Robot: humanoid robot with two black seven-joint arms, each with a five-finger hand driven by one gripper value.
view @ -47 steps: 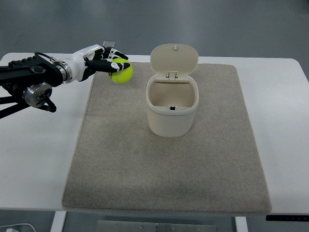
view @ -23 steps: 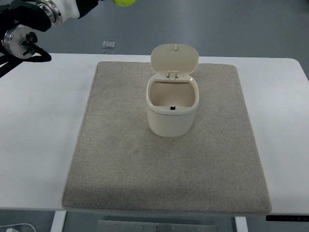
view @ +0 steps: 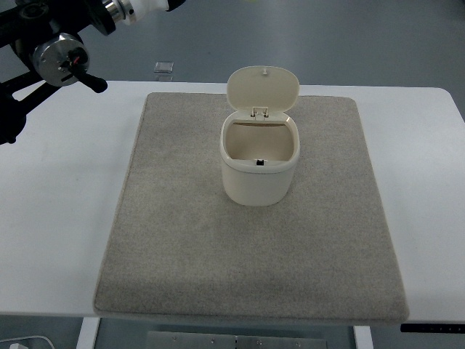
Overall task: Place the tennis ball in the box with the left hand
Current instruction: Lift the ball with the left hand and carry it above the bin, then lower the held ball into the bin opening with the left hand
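Fingers of our left hand lie past the top edge of the picture, so we cannot tell whether they are spread, curled or pinching anything. What we do see is the left arm (view: 62,43) in the far left corner: black links, a round silver joint with a dark lever, and a white wrist cuff that runs up and right until the frame cuts it off. It is raised above the white table (view: 58,218), over its far left part. Just right of it, a small clear object (view: 164,67) lies at the table's far edge. We see no tennis ball anywhere. A grey mat (view: 254,254) covers the middle of the table. On its far half stands the cream box (view: 259,167), its hinged lid tipped up and back, its inside bare.
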